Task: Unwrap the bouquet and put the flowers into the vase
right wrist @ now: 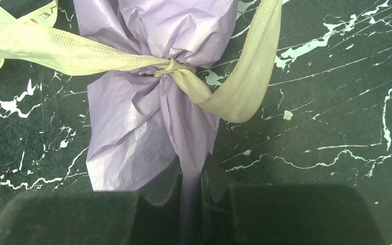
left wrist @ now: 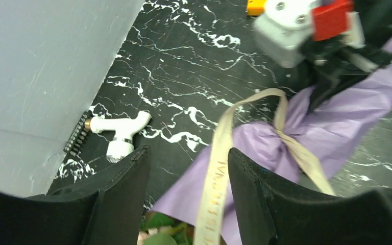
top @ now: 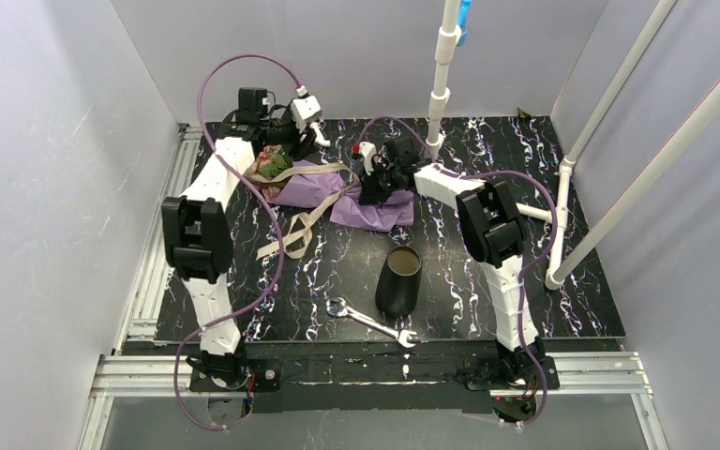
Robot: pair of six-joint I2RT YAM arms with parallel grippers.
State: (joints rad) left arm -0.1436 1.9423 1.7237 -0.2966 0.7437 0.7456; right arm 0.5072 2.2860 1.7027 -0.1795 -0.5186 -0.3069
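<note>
From where I stand, the bouquet [top: 337, 192] lies on the desk [top: 525, 281] just beyond the vase [top: 399, 279], its knot not yet undone. The right end effector [right wrist: 189, 178] pinches the bouquet's purple paper tail. The left end effector [left wrist: 188, 168] is part open above the ribbon [left wrist: 215, 173], seemingly without touching it. Next I'd expect it to close on the ribbon and tug the knot loose.

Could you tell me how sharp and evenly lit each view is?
Top external: sharp, evenly lit, no strong glare on the table. Left wrist: soft overall, the ribbon and purple paper smeared. Right wrist: the knot crisp, while its fingers are dark and out of focus.
</note>
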